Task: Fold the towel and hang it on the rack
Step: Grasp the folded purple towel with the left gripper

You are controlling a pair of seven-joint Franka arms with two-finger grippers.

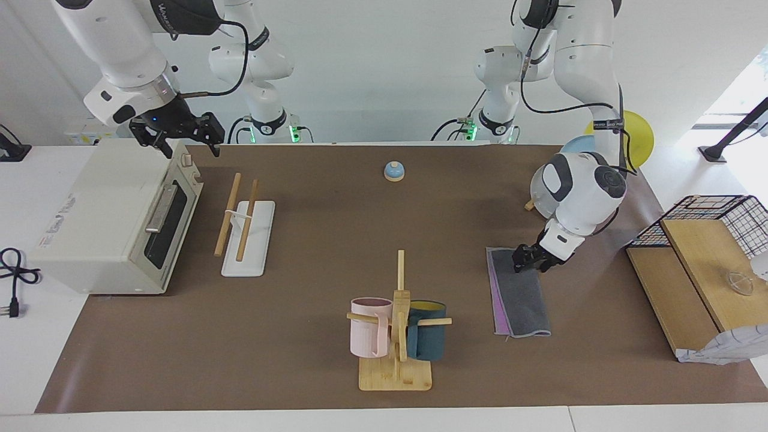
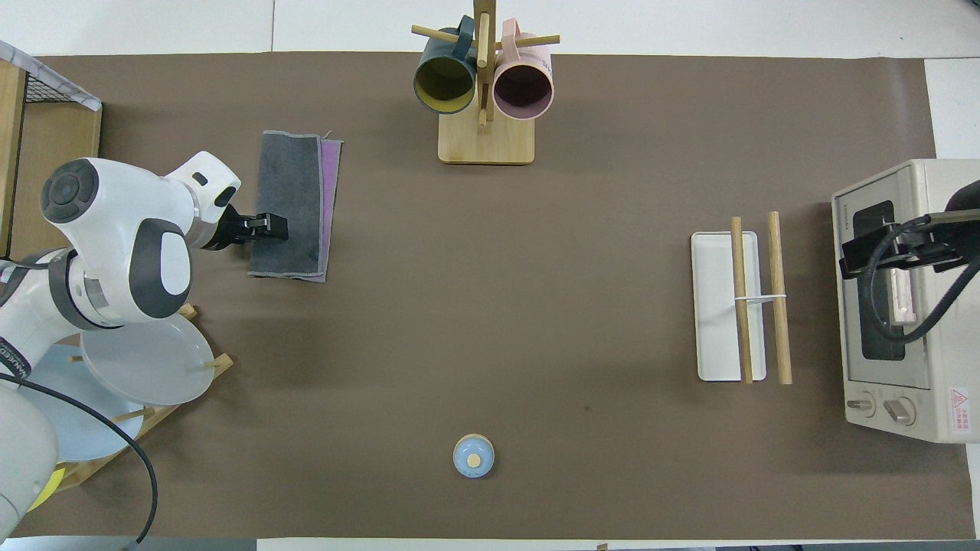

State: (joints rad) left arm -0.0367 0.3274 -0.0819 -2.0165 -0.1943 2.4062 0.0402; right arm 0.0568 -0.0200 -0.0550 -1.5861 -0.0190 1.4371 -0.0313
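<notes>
A robotics lab: bare white walls, two cabled arms over a brown-papered worktop staged with a toaster oven.

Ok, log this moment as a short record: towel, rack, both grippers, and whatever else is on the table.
towel: folded into a strip, flat on the table, grey face up with a purple edge showing
rack: toward the right arm's end, beside the toaster oven, nothing on its rods
left gripper: down at the towel's end nearer the robots
right gripper: open, up over the toaster oven's top corner
others: mug tree with two mugs, bell
</notes>
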